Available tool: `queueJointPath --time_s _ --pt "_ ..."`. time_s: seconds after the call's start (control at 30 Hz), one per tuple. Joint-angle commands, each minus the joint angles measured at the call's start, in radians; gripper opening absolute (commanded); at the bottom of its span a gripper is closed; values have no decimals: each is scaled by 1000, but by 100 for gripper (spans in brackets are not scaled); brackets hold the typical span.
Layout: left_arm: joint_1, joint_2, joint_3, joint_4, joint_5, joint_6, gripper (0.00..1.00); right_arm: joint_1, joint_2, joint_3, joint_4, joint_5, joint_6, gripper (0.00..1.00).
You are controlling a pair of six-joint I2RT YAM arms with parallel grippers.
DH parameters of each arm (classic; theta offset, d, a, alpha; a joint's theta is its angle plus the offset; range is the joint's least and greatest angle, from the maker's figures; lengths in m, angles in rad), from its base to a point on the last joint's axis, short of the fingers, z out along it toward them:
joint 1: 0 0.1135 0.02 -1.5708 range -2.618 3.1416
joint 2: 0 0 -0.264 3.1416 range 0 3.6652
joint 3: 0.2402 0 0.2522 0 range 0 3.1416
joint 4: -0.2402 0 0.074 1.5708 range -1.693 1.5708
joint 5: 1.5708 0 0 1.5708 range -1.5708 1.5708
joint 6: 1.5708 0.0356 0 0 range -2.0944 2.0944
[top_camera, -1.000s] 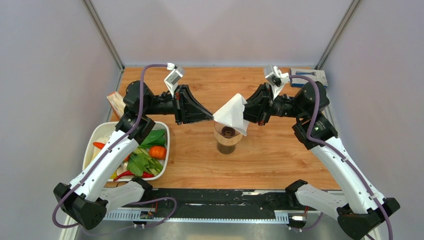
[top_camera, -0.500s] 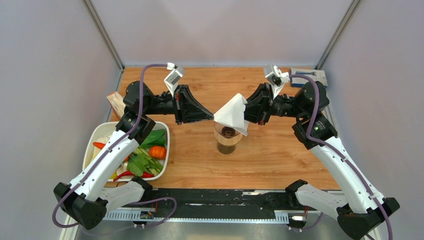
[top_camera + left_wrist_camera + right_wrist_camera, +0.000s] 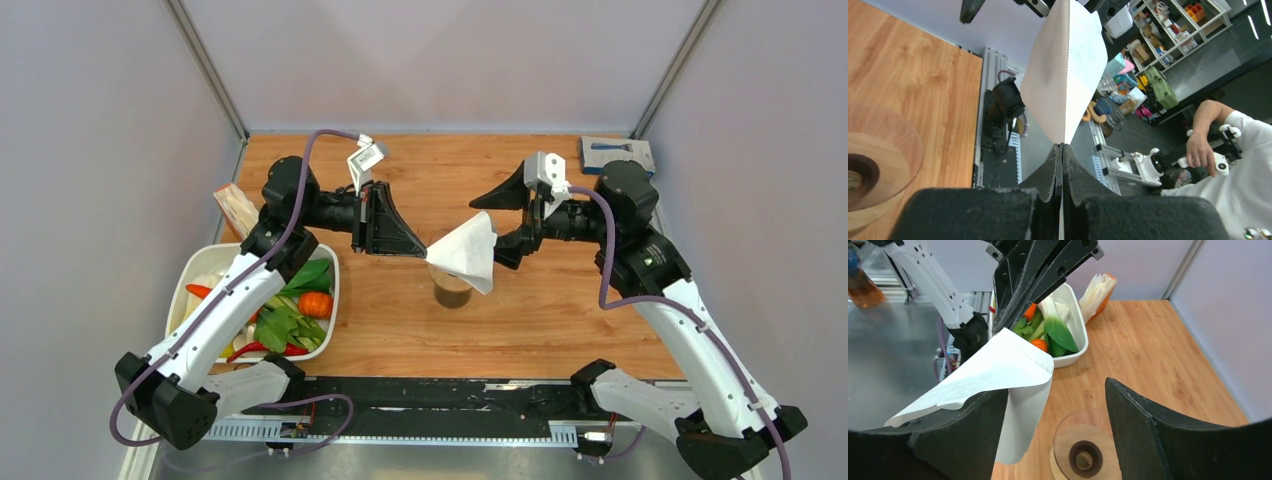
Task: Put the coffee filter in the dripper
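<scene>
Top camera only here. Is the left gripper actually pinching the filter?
Observer: Yes. The left wrist view shows the left gripper shut on a corner of the coffee filter.
Operator: And the right one?
Observer: Right wrist view: the right gripper is open, the filter lying against one finger.
Operator: Anything in the dripper?
Observer: No. The dripper shows between those fingers, empty, its centre hole visible.

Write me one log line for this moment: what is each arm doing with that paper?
left end effector: shut on coffee filter corner | right end effector: open | coffee filter: held in air above dripper, not yet inside
</scene>
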State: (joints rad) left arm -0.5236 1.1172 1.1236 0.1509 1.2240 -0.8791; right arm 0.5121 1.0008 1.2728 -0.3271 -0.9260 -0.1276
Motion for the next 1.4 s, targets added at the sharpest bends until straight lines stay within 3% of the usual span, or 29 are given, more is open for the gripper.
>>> queueJointPath --time_s 0.0,0.33,0.8,1.1,1.37 --pt "-3 4 14 -60 86 -20 0 2 -37 49 -104 -11 -267 77" --pt "-49 52 21 -99 148 -24 0 115 -60 45 -203 6 -471 73" --pt "-75 103 42 -104 192 -31 0 196 -101 20 -259 28 -569 40" --pt "-80 121 45 -103 198 -49 0 203 -125 14 -312 36 -636 45" --pt "-84 135 50 -96 198 -63 0 213 -126 24 -359 43 -684 16"
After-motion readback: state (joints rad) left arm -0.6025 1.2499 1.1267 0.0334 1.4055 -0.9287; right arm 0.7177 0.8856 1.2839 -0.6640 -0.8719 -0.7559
